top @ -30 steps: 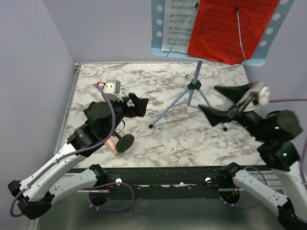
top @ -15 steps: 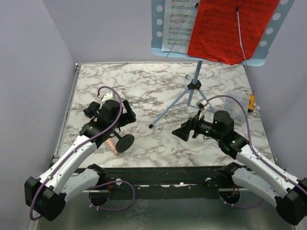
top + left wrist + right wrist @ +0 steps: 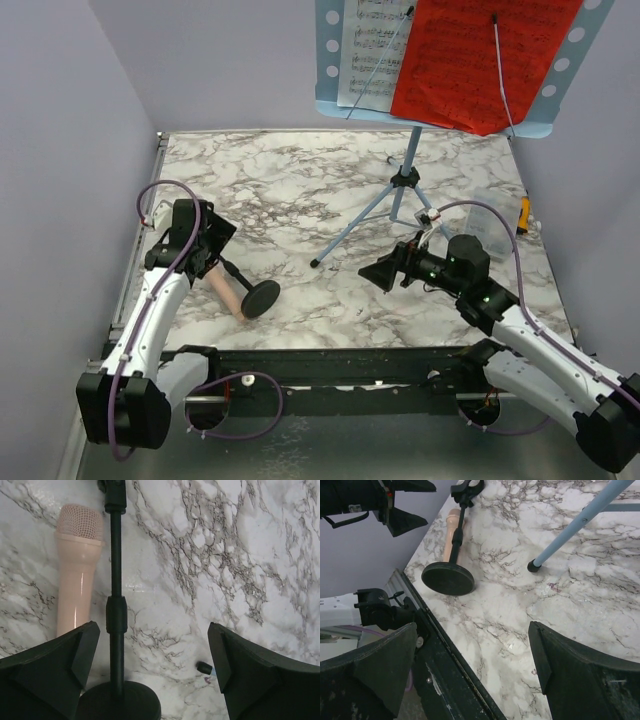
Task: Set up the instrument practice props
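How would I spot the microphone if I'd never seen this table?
On the marble table, look near-left, under the left pincer. A black round-based stand lies on its side there. The microphone lies alongside its pole: pinkish-beige with a mesh head, where the stand is all black.

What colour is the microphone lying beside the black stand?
The microphone is pinkish-beige, mesh head included; the left wrist view shows it best.

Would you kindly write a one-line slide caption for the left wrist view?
Open left gripper hovers over the toppled black stand and microphone on the marble table.
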Motion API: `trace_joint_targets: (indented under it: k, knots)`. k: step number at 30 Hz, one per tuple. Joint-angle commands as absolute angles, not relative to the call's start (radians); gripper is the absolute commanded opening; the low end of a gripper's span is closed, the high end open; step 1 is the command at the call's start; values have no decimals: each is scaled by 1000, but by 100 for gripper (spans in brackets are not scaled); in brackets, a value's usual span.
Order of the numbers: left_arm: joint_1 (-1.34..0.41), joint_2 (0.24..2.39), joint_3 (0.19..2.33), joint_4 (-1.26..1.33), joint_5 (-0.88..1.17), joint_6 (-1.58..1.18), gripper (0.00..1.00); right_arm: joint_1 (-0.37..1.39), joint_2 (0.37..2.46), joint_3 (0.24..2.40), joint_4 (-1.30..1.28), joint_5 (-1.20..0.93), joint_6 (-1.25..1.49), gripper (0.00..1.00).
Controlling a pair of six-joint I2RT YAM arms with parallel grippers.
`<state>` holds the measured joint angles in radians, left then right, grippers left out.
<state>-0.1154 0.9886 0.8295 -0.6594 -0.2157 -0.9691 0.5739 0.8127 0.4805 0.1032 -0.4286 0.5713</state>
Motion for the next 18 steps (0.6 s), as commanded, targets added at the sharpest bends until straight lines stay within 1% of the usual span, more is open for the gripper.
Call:
trace_joint_targets:
  k: [1, 6, 10, 11, 14, 16, 18]
  knots:
    - [-77, 1041, 816, -678, -138, -1152, 99, 572, 782, 511, 18, -361, 552, 100]
    - [-55, 1174, 765, -677, -124, -1254, 97, 572, 733, 482, 3, -332, 555, 100]
    - [-24, 1292, 739, -583, -86, -1233, 89, 572, 683, 463, -27, -321, 563, 100]
    - [-19, 1308, 727, -537, -81, -1224, 87, 572, 673, 460, -33, -316, 563, 100]
    - [-14, 1333, 692, -422, -63, -1210, 67, 572, 650, 474, -88, -290, 562, 100]
    - [-14, 1333, 673, -350, -63, -1205, 59, 572, 636, 477, -106, -277, 561, 100]
    - [-15, 1336, 667, -317, -69, -1203, 54, 572, 621, 472, -109, -269, 560, 100]
